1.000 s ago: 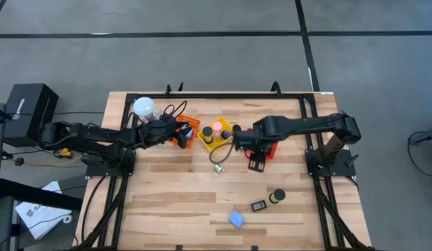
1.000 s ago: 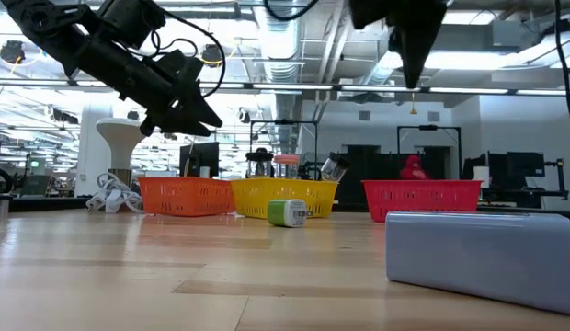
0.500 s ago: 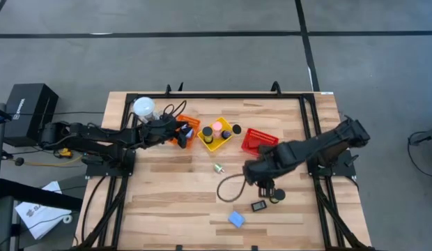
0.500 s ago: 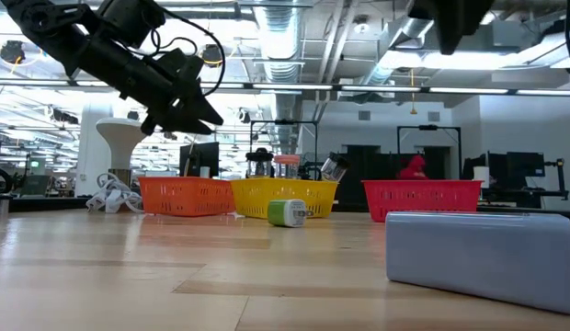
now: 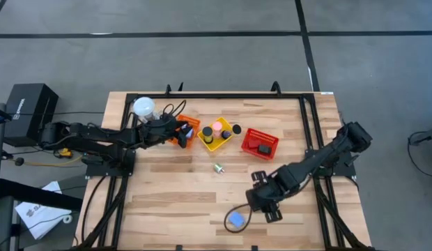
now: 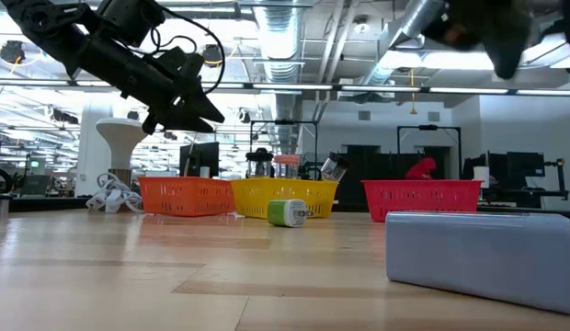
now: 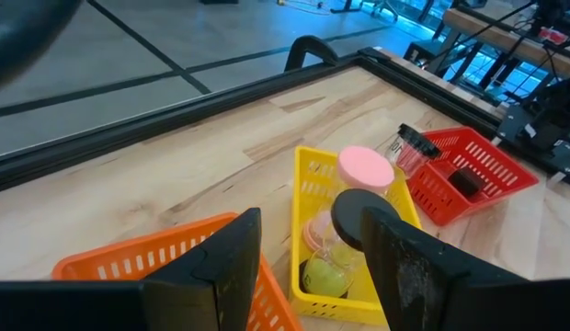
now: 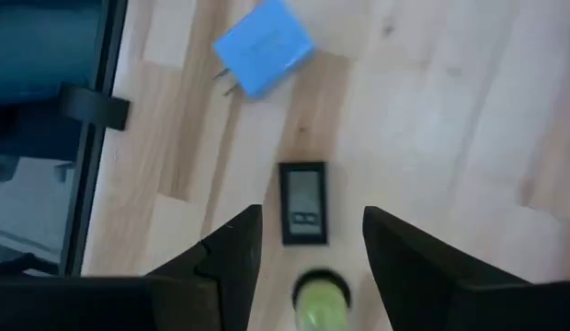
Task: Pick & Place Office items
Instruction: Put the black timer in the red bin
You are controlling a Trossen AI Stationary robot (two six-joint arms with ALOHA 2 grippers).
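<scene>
My right gripper (image 5: 266, 203) hangs open and empty near the table's front, pointing steeply down. In the right wrist view its fingers (image 8: 232, 241) stand above a black flat rectangle (image 8: 303, 204) and a black-topped green cylinder (image 8: 320, 299), both on the wood. A light-blue block (image 8: 263, 46) (image 5: 236, 219) lies beyond them. My left gripper (image 5: 180, 132) (image 7: 313, 267) waits open above the orange basket (image 5: 190, 127). The yellow basket (image 7: 313, 170) holds a pink-lidded cylinder (image 7: 365, 169) and black-lidded ones. A small green-and-white item (image 5: 219, 168) (image 6: 287, 213) lies on the table's middle.
A red basket (image 5: 260, 141) with a black item inside stands right of the yellow basket (image 5: 217, 134). A white globe (image 5: 143, 107) sits at the back left. A dark cable loop on my right gripper hangs above the light-blue block. Bare wood lies at the front left.
My right gripper has swung from above the red basket toward the table's near edge, sinking and tipping further downward as it went. It now hangs over the black rectangle and the cylinder. No object on the table has moved.
</scene>
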